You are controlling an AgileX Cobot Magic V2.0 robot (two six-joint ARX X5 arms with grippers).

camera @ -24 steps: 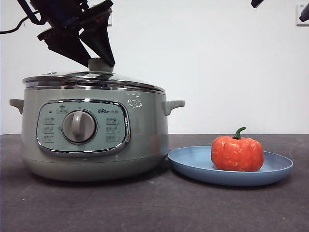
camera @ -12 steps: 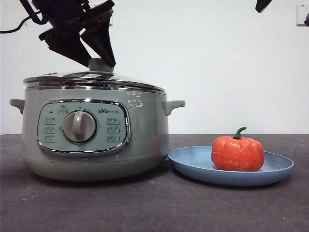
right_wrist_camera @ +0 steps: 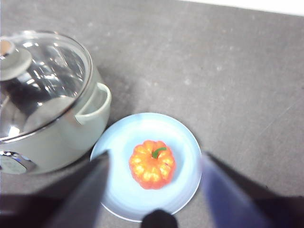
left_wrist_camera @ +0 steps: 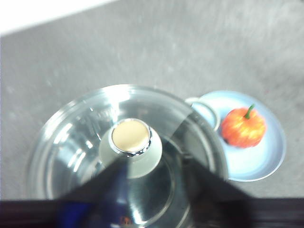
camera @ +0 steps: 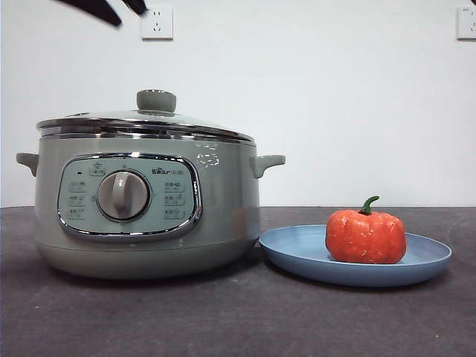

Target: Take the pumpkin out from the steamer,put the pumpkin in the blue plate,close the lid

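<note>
The pale green steamer (camera: 145,216) stands on the left of the table with the glass lid (camera: 145,119) seated on its chrome rim. Its knob (camera: 156,100) is free. My left gripper (camera: 126,13) shows only as black tips at the top left, high above the knob. In the left wrist view that gripper (left_wrist_camera: 154,164) is open and empty over the lid (left_wrist_camera: 76,142). The orange pumpkin (camera: 366,236) sits upright in the blue plate (camera: 297,249) to the right of the steamer. My right gripper (right_wrist_camera: 155,156) hovers open high above the pumpkin (right_wrist_camera: 152,164) and plate (right_wrist_camera: 187,142).
The steamer's side handle (camera: 266,162) reaches out over the plate's near rim. Dark tabletop (camera: 238,320) runs in front of both things. Wall sockets (camera: 157,22) sit on the white wall behind.
My left gripper has let go of the lid's knob and risen almost out of the front view. The black tip at the top right corner has gone. Lid, steamer and pumpkin stay put.
</note>
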